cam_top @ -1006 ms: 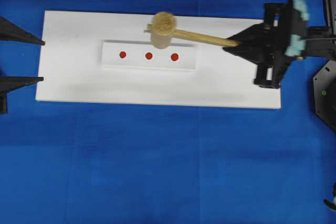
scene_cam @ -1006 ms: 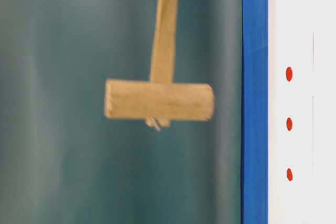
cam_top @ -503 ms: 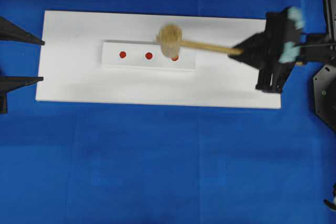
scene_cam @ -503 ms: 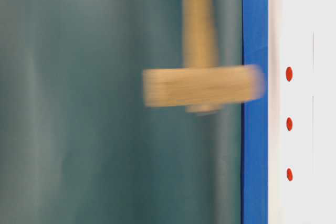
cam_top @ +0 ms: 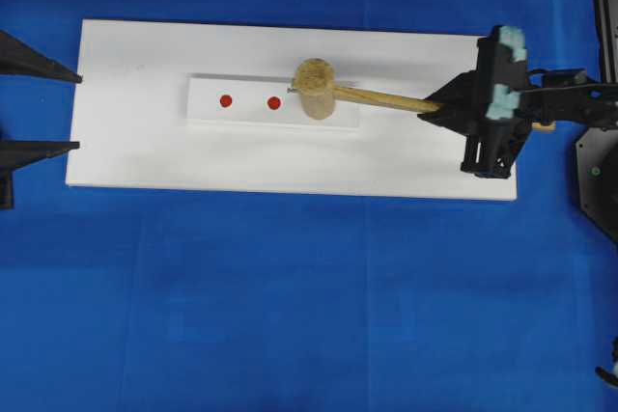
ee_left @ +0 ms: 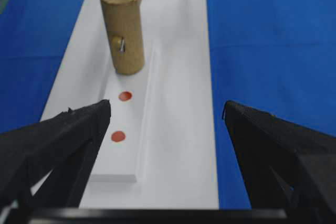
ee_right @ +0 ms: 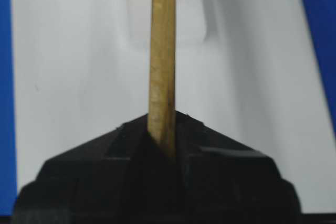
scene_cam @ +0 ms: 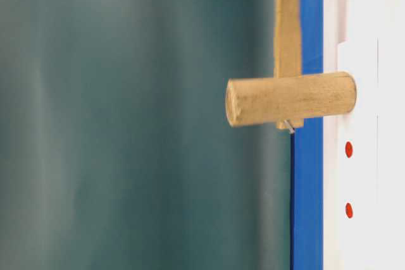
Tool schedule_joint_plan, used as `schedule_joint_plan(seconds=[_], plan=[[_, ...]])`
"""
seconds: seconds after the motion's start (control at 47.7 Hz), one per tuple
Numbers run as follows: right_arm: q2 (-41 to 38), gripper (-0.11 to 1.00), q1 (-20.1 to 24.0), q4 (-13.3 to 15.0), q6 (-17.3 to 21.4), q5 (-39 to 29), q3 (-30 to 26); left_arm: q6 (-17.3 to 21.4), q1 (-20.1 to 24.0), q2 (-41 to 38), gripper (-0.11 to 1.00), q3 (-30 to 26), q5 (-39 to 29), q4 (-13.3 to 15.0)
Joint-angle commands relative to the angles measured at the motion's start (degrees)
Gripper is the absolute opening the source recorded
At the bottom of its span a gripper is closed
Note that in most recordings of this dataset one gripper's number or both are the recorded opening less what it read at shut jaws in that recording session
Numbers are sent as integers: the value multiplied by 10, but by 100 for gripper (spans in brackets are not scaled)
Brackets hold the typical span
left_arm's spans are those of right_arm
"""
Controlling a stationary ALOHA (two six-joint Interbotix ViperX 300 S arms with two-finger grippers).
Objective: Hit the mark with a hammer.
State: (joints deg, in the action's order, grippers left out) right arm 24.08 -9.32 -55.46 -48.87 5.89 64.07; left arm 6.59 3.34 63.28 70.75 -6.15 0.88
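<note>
While right tool (cam_top: 436,106) clamps hammer (cam_top: 314,90) handle; head sits on rightmost mark | handle runs toward right arm | left tool (ee_left: 167,116) wide, empty

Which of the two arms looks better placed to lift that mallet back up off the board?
The right. The right gripper is shut on the hammer handle, while the left gripper stands open and empty at the white board's far end.

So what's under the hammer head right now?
The hammer head stands on the raised white strip. Two red marks show beside it; whatever lies beneath the head is covered.
</note>
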Motion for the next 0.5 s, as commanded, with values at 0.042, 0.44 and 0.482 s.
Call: schedule_joint_plan(seconds=[0.042, 0.44, 0.482], plan=[[58, 2, 2, 4, -4, -4, -20, -1, 1, -3, 90, -6, 4, 0], [96, 2, 2, 11, -8, -18, -28, -1, 1, -3, 90, -6, 3, 0], [93, 2, 2, 12, -8, -18, -31, -2, 1, -3, 90, -6, 3, 1]])
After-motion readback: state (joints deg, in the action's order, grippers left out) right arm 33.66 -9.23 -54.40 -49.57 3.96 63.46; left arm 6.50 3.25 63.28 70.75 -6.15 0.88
